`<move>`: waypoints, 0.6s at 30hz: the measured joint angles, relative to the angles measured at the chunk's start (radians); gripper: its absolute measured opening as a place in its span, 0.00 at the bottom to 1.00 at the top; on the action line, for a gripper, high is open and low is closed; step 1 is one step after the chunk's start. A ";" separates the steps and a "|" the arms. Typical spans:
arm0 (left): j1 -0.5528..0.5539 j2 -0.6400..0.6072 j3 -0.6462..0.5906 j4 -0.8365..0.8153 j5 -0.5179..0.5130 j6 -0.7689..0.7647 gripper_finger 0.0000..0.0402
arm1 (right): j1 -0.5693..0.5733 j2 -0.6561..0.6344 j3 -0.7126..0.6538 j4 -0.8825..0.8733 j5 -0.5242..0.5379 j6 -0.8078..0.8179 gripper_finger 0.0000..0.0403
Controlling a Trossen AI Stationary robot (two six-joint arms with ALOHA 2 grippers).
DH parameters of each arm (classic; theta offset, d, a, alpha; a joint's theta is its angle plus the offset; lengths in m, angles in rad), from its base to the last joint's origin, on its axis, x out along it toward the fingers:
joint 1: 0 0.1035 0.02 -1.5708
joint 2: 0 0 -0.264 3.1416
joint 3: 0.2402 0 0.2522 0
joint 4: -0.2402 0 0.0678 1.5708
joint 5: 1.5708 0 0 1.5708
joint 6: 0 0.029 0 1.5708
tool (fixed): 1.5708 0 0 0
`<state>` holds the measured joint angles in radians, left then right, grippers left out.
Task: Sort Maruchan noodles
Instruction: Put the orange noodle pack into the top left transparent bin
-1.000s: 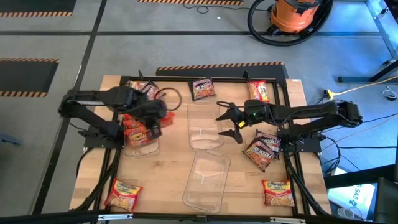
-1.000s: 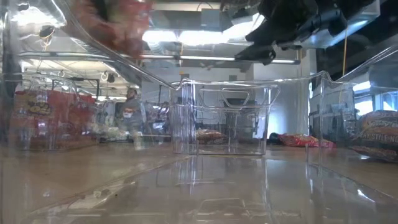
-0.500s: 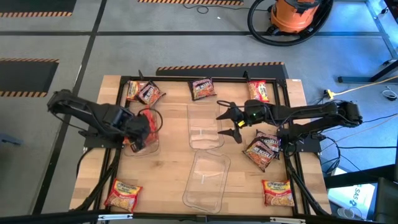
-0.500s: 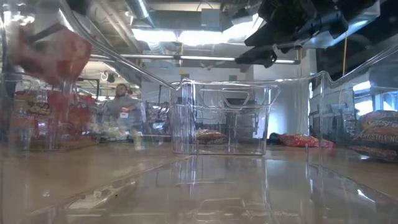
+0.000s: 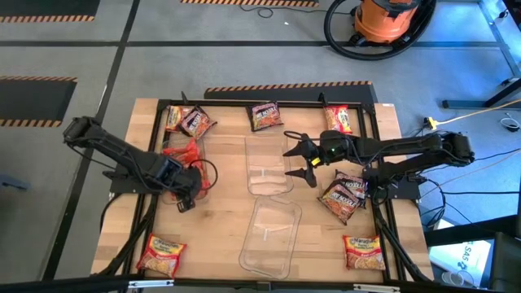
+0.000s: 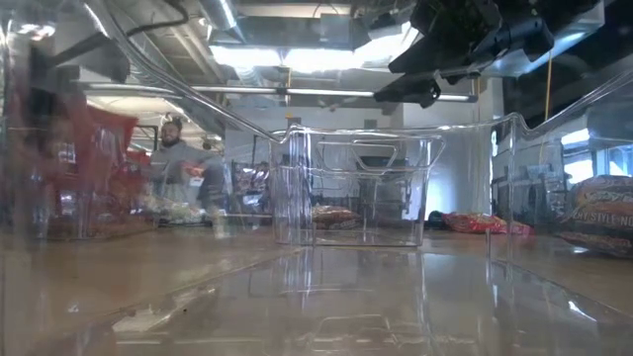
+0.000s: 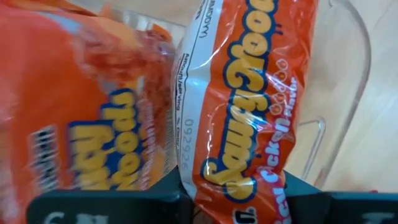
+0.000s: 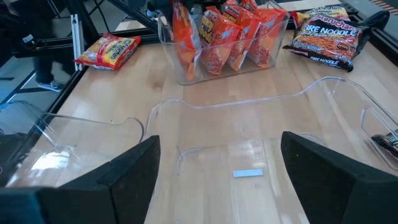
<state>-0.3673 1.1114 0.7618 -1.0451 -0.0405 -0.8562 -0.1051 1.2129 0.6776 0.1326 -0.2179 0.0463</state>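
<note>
High view shows my left pincer [image 5: 184, 189] down at the near end of the left clear bin [image 5: 203, 150], which already stands several orange packets [image 8: 230, 37] on edge. In the left wrist view an orange chicken packet [image 7: 242, 118] fills the picture right between my fingers, with the bin's curved clear wall beside it. I cannot tell whether the fingers are clamped on it or have let go.

I judge that I am placing an orange packet into that bin. The next move calls for making sure the packet is released among its neighbours, then lifting straight up without dragging one out, and going for another loose packet.

My right pincer [image 5: 303, 159] hovers over the middle clear bin [image 5: 267, 167], fingers spread wide and holding nothing. The right wrist view looks down into that bin; only a small label shows on its floor. A third clear bin [image 5: 271, 236] lies nearer the front edge of the surface [image 5: 220, 236].

Loose Maruchan noodles are scattered about: two [image 5: 187, 121] at the far left corner, one dark packet [image 5: 266, 115] far centre, one red and yellow [image 5: 339, 120] far right, two dark ones [image 5: 342, 197] beside the right arm, and one yellow-red packet at each near corner [image 5: 160, 253] [image 5: 364, 251]. All are flat, crinkly and glossy.
</note>
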 joint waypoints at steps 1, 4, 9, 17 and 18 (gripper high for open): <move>0.000 0.000 -0.015 0.020 0.007 0.000 0.15 | 0.000 0.000 0.000 0.000 0.000 0.000 0.77; 0.000 0.000 -0.045 0.041 0.006 -0.018 0.15 | 0.000 0.000 0.000 0.000 0.000 0.001 0.77; 0.000 -0.003 -0.082 0.063 0.000 -0.054 0.15 | 0.000 0.000 0.000 0.000 0.000 0.001 0.77; 0.000 0.000 -0.094 0.063 -0.006 -0.049 0.28 | 0.000 0.000 0.000 0.000 0.000 0.001 0.77; 0.000 0.000 -0.094 0.061 -0.002 -0.043 0.31 | 0.000 0.000 0.000 0.000 0.000 0.001 0.77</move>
<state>-0.3668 1.1114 0.6676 -0.9839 -0.0422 -0.8995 -0.1047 1.2133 0.6774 0.1322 -0.2176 0.0475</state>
